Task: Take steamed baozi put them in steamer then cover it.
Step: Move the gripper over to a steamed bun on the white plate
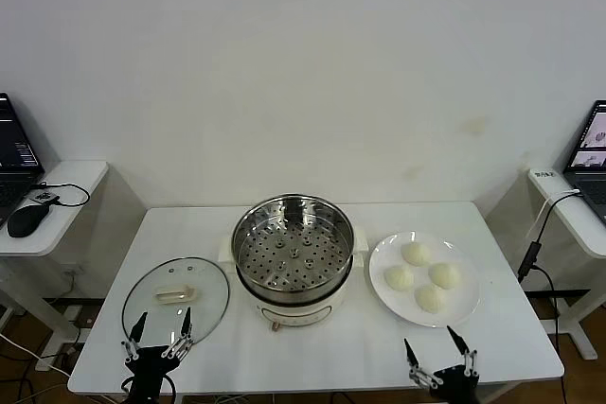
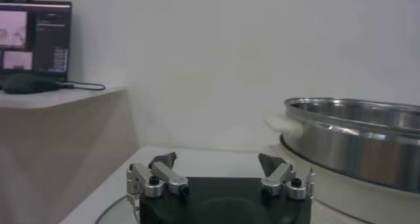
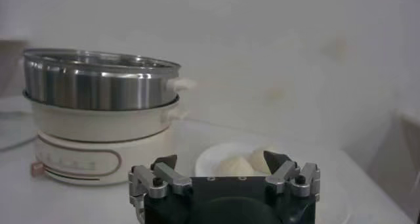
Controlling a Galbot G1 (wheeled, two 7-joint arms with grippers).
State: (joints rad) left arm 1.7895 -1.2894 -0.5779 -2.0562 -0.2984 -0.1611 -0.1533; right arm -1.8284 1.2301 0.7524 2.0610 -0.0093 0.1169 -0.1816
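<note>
Waiting at the near edge of the white rectangular worktop (image 1: 331,357), both hands stand with fingers spread wide and nothing between them: the left hand (image 1: 159,338) just short of the round clear glass cover with metal rim (image 1: 176,298), the right hand (image 1: 440,359) just short of the flat white round plate (image 1: 424,278). On that plate lie the four small smooth off-white steamed baozi (image 1: 422,276), clustered close together, some apparently touching. They look light and soft, so a squeeze would likely dent them; a gentle hold across the widest part of one bun, starting with the nearest so its neighbours are not nudged, seems the safest way. The skin may be slightly tacky, which could make a bun cling to the fingers on release. The cover lies flat on the worktop, its cream rectangular handle (image 1: 175,294) at the centre; glass is stiff, heavier and breakable, and the raised handle is the only sensible place to grip it. Beyond, between cover and plate, stands the round shiny stainless-steel steamer on its white electric base (image 1: 294,257), uncovered, its perforated tray bare, so no bun is loaded yet.
</note>
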